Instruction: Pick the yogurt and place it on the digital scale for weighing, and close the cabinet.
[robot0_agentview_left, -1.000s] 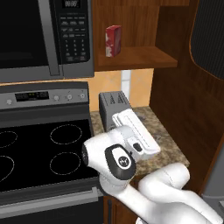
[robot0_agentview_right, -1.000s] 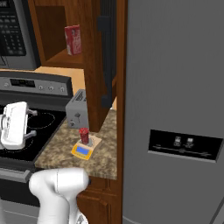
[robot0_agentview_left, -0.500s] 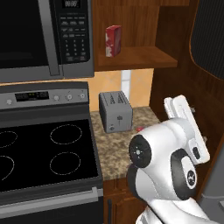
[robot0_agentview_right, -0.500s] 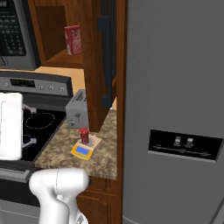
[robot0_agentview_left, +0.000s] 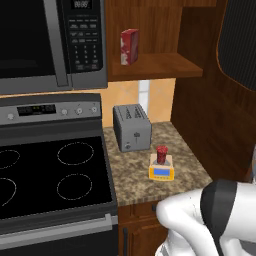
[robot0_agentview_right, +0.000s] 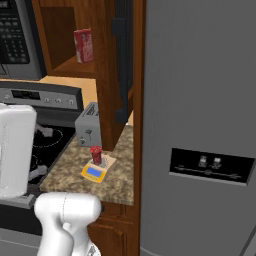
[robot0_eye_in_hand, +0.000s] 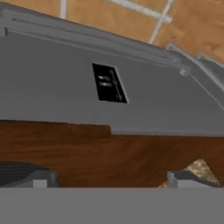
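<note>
One speckled granite counter (robot0_agentview_left: 185, 150), yogurt (robot0_agentview_left: 161, 154) on digital scale (robot0_agentview_left: 161, 172), cabinet (robot0_agentview_right: 122, 65) door ajar, jaws apart.

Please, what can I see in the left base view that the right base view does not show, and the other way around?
Left base view alone: all four rings of the black stovetop, and the open cabinet door at the upper right.

Right base view alone: the grey refrigerator with its dark dispenser panel.

Both: the yogurt standing on the digital scale, the toaster behind them, the red carton on the cabinet shelf, and the microwave.
</note>
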